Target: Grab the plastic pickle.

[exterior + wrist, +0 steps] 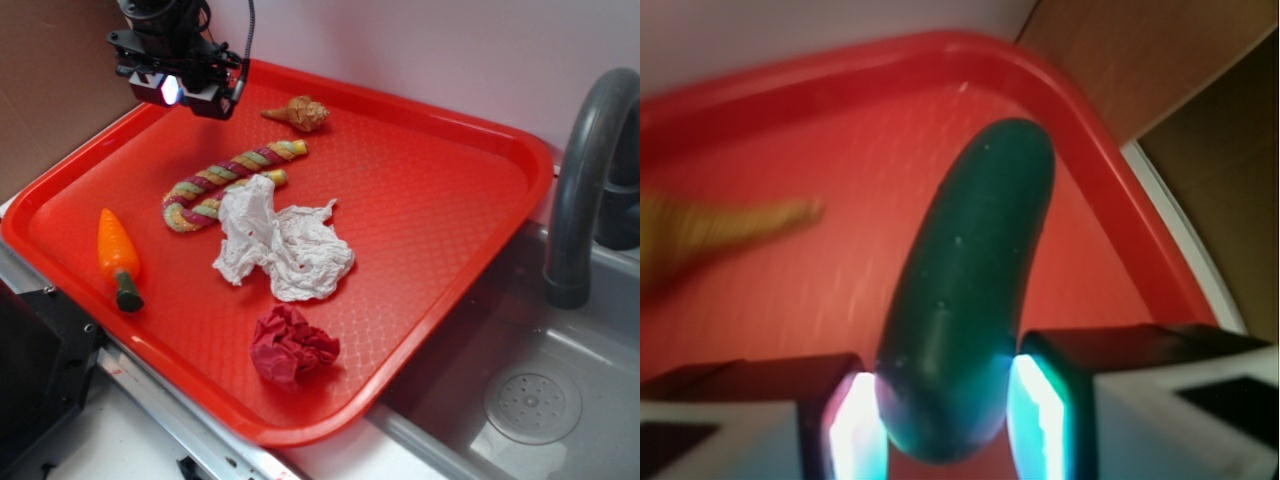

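Observation:
The plastic pickle (970,300) is dark green, smooth and oblong. In the wrist view it sits between my two glowing pads, its near end pressed by both and its far end pointing toward the tray rim. My gripper (940,420) is shut on it. In the exterior view the gripper (178,92) hangs over the far left corner of the red tray (430,200), and the pickle is hidden behind its fingers.
On the tray lie an orange carrot (118,250), a braided rope toy (225,180), crumpled white paper (280,240), a red crumpled wad (290,345) and a tan shell-like toy (300,113). A grey sink (530,400) with a faucet (585,170) stands to the right.

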